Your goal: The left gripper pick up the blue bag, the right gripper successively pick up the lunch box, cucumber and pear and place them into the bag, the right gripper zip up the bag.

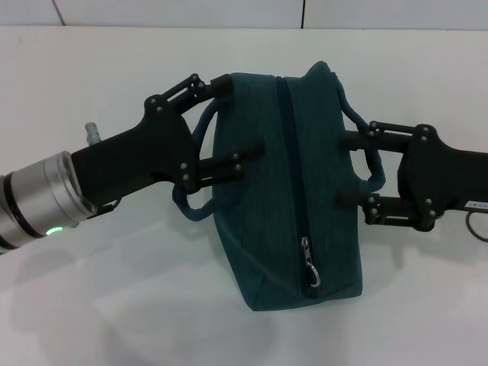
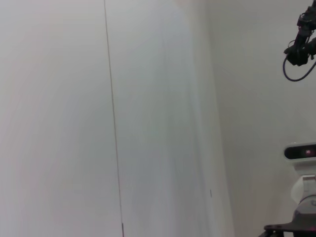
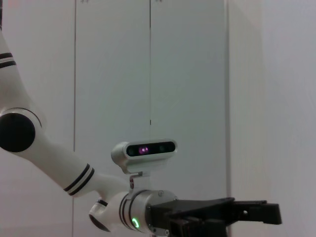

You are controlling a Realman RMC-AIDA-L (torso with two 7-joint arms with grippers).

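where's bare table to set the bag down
Bare white table lies in front of the blue bag, and more behind it toward the wall. The middle is crowded: left end effector and right end effector flank the bag.

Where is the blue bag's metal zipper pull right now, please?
In the head view, the zipper pull hangs at the near end of the blue bag, which sits between the left end effector and the right end effector.

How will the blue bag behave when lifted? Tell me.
Likely floppy: the blue bag is creased fabric between the left gripper and right gripper. Its looped handles would probably let it swing. Bulging sides hint at weight; contents hidden.
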